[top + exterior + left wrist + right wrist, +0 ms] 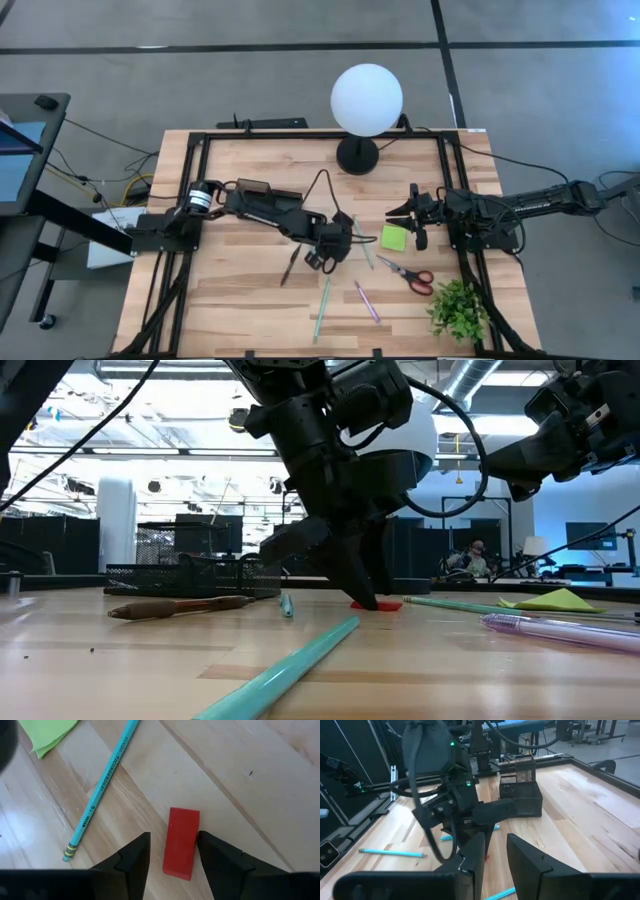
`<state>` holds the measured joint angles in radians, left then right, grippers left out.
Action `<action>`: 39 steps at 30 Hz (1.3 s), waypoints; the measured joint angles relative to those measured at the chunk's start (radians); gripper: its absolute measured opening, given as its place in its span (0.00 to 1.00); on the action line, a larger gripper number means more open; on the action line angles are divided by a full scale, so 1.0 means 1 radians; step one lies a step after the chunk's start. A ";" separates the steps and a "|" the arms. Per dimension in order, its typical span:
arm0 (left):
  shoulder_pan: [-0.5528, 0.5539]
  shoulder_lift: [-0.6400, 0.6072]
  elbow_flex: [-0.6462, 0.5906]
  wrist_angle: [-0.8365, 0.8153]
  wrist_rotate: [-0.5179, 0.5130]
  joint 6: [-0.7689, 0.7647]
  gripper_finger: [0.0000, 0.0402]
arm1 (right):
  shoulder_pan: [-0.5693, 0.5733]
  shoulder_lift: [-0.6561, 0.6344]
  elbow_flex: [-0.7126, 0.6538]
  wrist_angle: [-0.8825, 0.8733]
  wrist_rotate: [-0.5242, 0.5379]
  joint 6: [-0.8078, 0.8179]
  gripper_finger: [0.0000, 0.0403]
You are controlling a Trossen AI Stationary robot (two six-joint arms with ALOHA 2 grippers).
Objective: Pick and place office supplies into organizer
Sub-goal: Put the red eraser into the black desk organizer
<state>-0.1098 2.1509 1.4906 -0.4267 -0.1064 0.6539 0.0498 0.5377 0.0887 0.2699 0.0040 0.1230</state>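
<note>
One red block (pixel 181 842) sits between left gripper (pixel 172 851) fingers.

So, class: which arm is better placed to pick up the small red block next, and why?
The left. Its hand is down at the table with open fingers either side of the red block. The right hand hovers open beside the green sticky pad, farther away.

Around the wooden table (pixel 250 300) we see grey floor (pixel 200 80) crossed by dark lines; behind it, ceiling ducts (pixel 480 375) and a seated person (pixel 470 558).
</note>
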 joint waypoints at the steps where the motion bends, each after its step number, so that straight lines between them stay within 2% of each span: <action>1: 0.005 0.000 0.000 0.000 0.019 -0.005 0.42 | 0.000 0.000 0.000 0.000 0.000 0.000 0.19; 6: 0.026 -0.001 0.000 0.000 0.054 -0.022 0.43 | 0.000 0.000 0.000 0.000 0.000 0.000 0.19; 14: 0.057 0.024 0.003 0.006 0.173 -0.073 0.43 | 0.000 0.000 0.000 0.000 0.000 0.000 0.19; 22: 0.051 0.030 0.002 0.006 0.173 -0.125 0.41 | 0.000 0.000 0.000 -0.002 0.000 -0.001 0.19; 26: 0.051 0.035 0.002 -0.003 0.219 -0.156 0.34 | 0.000 0.000 0.000 -0.003 0.000 -0.001 0.19; 34: 0.049 0.038 0.003 -0.023 0.230 -0.224 0.16 | 0.000 0.000 0.000 -0.003 0.000 -0.001 0.19; 39: 0.049 0.037 0.003 -0.024 0.230 -0.268 0.11 | 0.000 0.000 0.000 -0.003 0.000 -0.001 0.19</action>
<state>-0.0606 2.1880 1.4933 -0.4503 0.1235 0.3862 0.0501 0.5377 0.0891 0.2672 0.0041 0.1223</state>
